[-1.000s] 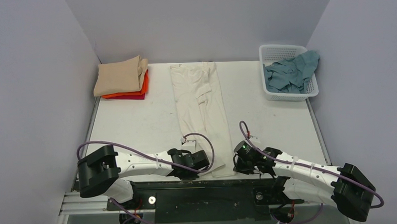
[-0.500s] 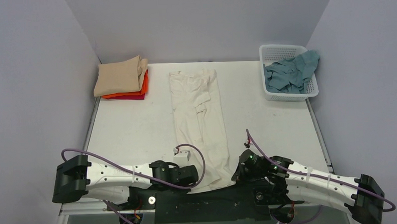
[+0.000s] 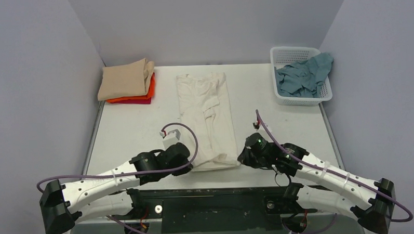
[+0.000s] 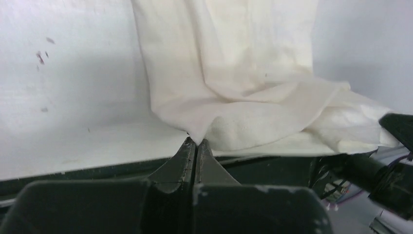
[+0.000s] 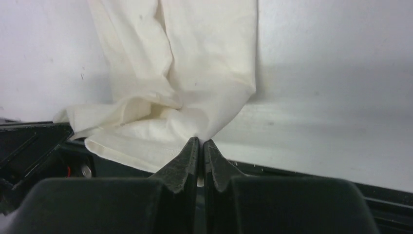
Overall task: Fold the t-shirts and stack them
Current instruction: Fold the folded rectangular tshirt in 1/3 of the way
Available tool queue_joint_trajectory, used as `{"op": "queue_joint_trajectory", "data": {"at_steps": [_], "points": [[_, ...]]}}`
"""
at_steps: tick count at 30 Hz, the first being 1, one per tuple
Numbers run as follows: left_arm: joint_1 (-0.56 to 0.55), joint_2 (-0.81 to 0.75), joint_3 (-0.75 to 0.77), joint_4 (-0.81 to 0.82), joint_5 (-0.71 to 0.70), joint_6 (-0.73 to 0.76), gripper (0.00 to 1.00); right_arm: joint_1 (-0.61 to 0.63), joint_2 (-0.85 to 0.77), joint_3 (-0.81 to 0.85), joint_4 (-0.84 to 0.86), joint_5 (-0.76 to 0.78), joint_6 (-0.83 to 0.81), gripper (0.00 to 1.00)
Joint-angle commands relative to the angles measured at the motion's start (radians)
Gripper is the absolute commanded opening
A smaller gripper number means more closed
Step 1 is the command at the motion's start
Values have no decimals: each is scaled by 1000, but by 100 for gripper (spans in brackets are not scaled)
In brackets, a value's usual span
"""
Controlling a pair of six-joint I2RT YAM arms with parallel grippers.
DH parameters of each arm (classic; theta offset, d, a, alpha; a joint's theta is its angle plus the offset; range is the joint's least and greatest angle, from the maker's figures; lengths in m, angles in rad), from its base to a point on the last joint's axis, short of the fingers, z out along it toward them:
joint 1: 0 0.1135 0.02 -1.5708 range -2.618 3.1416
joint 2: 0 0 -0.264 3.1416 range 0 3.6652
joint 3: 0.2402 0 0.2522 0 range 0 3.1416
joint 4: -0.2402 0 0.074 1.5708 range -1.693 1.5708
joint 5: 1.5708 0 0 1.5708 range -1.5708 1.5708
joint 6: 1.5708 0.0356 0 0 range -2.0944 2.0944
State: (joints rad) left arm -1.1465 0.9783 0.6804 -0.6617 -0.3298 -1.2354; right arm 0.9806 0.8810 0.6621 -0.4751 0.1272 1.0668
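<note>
The cream-white t-shirt (image 3: 204, 109) lies as a long narrow strip down the middle of the table, its near end raised. My left gripper (image 3: 188, 166) is shut on its near left corner (image 4: 197, 137). My right gripper (image 3: 243, 160) is shut on its near right corner (image 5: 202, 136). Between the two corners the hem sags in loose folds (image 4: 292, 122). A tan shirt (image 3: 124, 81) tops a folded stack over an orange one (image 3: 151, 86) and a red one (image 3: 137, 100) at the back left. The teal-blue shirt (image 3: 303, 77) lies crumpled in the basket.
The white lattice basket (image 3: 292, 54) stands at the back right corner. Grey walls close in the table (image 3: 138, 130) on three sides. The black base rail (image 3: 213, 200) runs along the near edge under both arms.
Both grippers have moved away from the near edge toward the table's middle, carrying the shirt's near end up and forward. The strip now looks shorter in the top view.
</note>
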Motion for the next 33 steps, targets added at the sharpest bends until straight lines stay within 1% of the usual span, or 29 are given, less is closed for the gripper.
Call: {"op": "queue_joint_trajectory", "data": {"at_steps": [1, 2, 3, 4, 6, 8, 13, 20, 24, 27, 33], "points": [[162, 41, 100, 108, 43, 220, 0, -92, 100, 141, -35, 112, -164, 0], [217, 57, 125, 127, 70, 242, 0, -100, 119, 165, -27, 130, -204, 0], [242, 94, 138, 137, 81, 280, 0, -113, 162, 213, -24, 137, -223, 0], [288, 111, 168, 154, 105, 298, 0, -119, 183, 235, -14, 151, -251, 0], [344, 175, 214, 169, 127, 340, 0, -148, 247, 286, 15, 157, -285, 0], [391, 236, 261, 171, 134, 373, 0, -195, 310, 326, 56, 135, -304, 0], [500, 380, 359, 168, 164, 424, 0, -324, 470, 431, 152, -5, -362, 0], [586, 537, 472, 191, 196, 498, 0, -430, 691, 599, 172, -110, -410, 0], [629, 625, 534, 210, 237, 538, 0, -469, 799, 680, 181, -182, -428, 0], [646, 684, 599, 184, 225, 555, 0, -485, 859, 727, 180, -195, -430, 0], [676, 786, 657, 167, 233, 580, 0, -515, 954, 794, 179, -196, -430, 0]]}}
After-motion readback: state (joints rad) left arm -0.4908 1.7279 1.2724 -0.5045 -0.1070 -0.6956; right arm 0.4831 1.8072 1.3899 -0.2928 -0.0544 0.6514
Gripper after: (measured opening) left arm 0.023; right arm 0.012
